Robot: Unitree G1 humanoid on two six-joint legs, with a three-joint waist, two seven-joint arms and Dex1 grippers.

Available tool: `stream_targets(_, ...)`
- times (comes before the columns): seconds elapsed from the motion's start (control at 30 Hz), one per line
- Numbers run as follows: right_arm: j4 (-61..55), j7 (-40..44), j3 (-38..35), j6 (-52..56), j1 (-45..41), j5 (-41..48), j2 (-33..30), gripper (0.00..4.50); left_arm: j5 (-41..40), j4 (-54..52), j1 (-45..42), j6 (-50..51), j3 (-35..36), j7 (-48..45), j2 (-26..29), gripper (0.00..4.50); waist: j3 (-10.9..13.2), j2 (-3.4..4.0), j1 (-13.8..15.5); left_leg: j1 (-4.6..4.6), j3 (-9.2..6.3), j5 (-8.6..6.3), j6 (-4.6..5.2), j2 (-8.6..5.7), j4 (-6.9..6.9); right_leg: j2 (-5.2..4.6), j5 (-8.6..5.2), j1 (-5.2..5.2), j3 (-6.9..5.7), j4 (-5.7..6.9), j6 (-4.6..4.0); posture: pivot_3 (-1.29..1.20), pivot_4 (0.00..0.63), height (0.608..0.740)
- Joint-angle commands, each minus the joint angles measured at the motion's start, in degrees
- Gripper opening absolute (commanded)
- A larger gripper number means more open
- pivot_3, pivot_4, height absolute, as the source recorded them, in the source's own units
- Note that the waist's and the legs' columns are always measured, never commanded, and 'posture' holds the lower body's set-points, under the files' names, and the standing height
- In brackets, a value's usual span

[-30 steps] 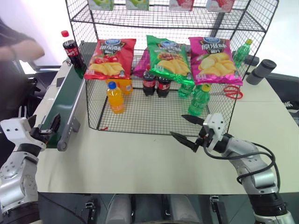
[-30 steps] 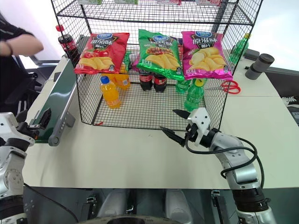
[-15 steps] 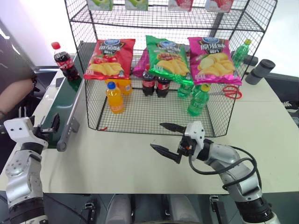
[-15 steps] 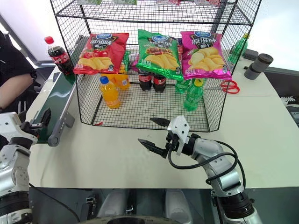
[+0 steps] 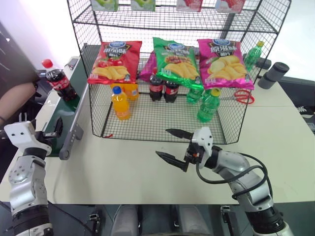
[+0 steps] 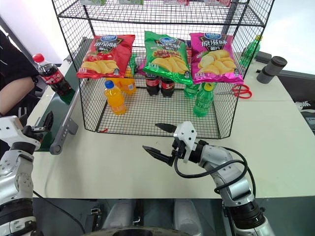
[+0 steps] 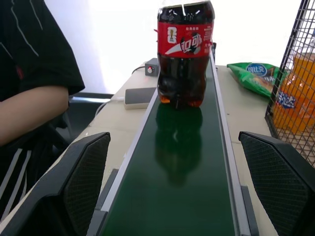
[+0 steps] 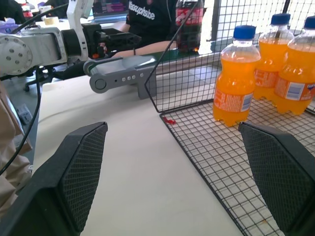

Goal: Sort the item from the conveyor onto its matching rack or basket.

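So, L to R: left gripper (image 5: 55,129) at the near end of the conveyor (image 5: 66,110), fingers spread wide, holding nothing. 1 cola bottle (image 5: 58,82) upright on the belt, farther up, well apart from it. Rack (image 5: 167,64): 3 chip bags across the front, orange sodas, 2 colas, green bottles on its floor. Right gripper (image 5: 172,146) over the table (image 5: 128,172) just before the rack, spread wide, empty.

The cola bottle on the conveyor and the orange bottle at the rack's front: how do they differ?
The cola bottle holds dark liquid under a red cap; the orange bottle has orange soda and a blue cap. The cola stands on the green conveyor, the orange one inside the wire rack. Both stand upright.
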Motion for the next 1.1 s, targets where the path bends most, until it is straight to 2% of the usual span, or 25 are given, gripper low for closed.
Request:
stream_targets(0.03,-2.01,-0.21,0.07,-0.6,-0.49,0.42,0.59,4.44,0.39,-0.47,-0.48,-1.72,0.65,0.84,0.09,4.5,0.0,0.0,0.01,0.0,0.0,0.0,0.0,0.0,0.0,0.0,0.0,0.0,0.0,0.0,0.0,0.0,0.15,0.74)
stream_targets(0.77,-2.74,-0.73,0.56,0.76,-0.83,1.01,1.31,4.44,-0.22,0.71,-0.29,-1.88,0.54,1.61,-0.58,4.5,0.0,0.0,-0.01,0.0,-0.01,0.0,0.0,0.0,0.0,-0.03,0.0,-0.01,0.0,0.0,-0.01,0.0,0.15,0.74)
stream_targets(0.93,-2.91,-0.77,0.52,0.97,-0.75,1.01,1.34,4.5,0.25,1.28,-0.45,-2.09,0.9,1.64,0.07,2.9,0.0,0.0,0.05,-0.01,-0.02,0.0,-0.01,0.0,0.0,-0.04,0.0,-0.01,0.0,-0.01,-0.01,0.0,0.15,0.74)
stream_targets(1.1,-2.81,-0.83,0.24,1.17,-1.11,1.0,1.2,4.5,-1.69,-0.92,-0.6,-2.75,2.54,-2.29,3.48,2.9,0.0,-0.09,0.0,-0.02,-0.04,0.0,-0.01,0.0,0.0,-0.06,-0.01,-0.01,-0.01,-0.01,-0.02,0.0,0.15,0.74)
